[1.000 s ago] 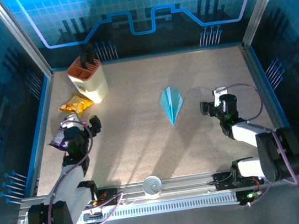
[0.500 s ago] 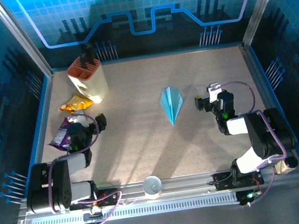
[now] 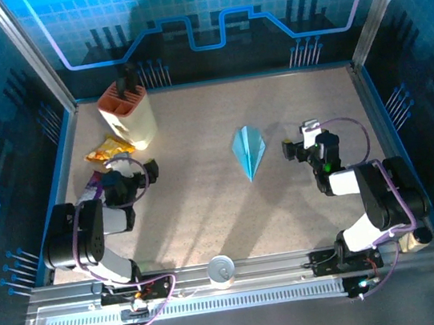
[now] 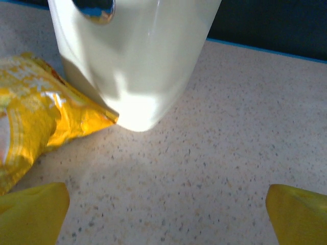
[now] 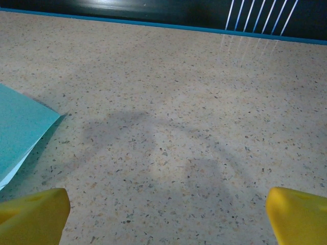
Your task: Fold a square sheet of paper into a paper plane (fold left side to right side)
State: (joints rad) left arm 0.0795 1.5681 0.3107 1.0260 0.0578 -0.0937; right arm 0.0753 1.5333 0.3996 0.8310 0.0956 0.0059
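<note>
**Folded blue dart flat at mid-table, both grippers wide and empty**

The paper plane [image 3: 248, 151] lies flat on the speckled beige table [image 3: 209, 220], a little right of centre of the overhead view. It is a narrow light-blue kite shape, its sharp tip toward the bottom of the frame and a crease down its middle.

The right gripper [image 3: 299, 145] sits just right of it, apart from the paper. Its yellow fingertips [image 5: 31, 217] are spread to the frame's lower corners with nothing between them. A crisp corner of the plane shows at the wrist view's left edge.

The left gripper [image 3: 142, 171], at the left of the frame, is equally wide and empty. It faces the glossy cream knife block [image 4: 134, 56] and the crinkled yellow snack packet [image 4: 37, 127] touching the block's base.
</note>
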